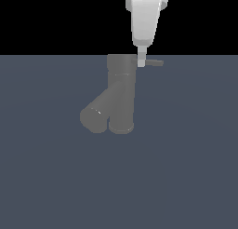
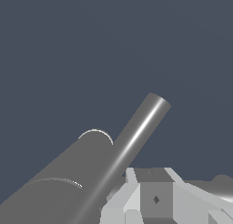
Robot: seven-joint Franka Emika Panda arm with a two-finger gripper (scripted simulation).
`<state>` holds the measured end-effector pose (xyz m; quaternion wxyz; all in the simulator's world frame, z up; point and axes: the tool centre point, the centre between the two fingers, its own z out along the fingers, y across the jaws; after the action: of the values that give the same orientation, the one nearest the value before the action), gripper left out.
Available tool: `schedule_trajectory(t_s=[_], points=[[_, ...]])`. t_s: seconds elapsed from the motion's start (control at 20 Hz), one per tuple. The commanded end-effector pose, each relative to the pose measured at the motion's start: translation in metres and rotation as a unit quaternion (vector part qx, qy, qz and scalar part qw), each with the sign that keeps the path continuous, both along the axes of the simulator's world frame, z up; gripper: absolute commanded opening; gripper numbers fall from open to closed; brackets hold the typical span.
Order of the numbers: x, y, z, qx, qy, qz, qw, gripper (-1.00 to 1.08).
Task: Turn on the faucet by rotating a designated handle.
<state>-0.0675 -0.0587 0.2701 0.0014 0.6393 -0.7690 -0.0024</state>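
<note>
Evidently rigid and fixed, the faucet (image 1: 120, 97) stands on the counter (image 1: 186, 177), its thin stiff handle (image 1: 153, 63) best pushed near its free end, while the gripper (image 1: 141, 61) sits near the handle's base, jaws' spread not discernible.

Flat slate-blue floor (image 1: 186, 177) under a black backdrop (image 1: 56, 18).

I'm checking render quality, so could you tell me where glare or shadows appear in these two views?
Exterior view: flat lighting, no cast shadows, only a tiny glint on the faucet spout. Wrist view: a bright specular streak runs along the faucet; gripper evenly lit, all sharp.
</note>
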Motion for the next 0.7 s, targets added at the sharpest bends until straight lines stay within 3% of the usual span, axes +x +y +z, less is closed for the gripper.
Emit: schedule_trajectory(t_s=[0.0, 0.65], points=[[0.004, -0.026, 0.0, -0.001, -0.003, -0.019, 0.9998, -1.0], [0.021, -0.057, 0.0, -0.001, -0.003, -0.025, 0.9997, -1.0]])
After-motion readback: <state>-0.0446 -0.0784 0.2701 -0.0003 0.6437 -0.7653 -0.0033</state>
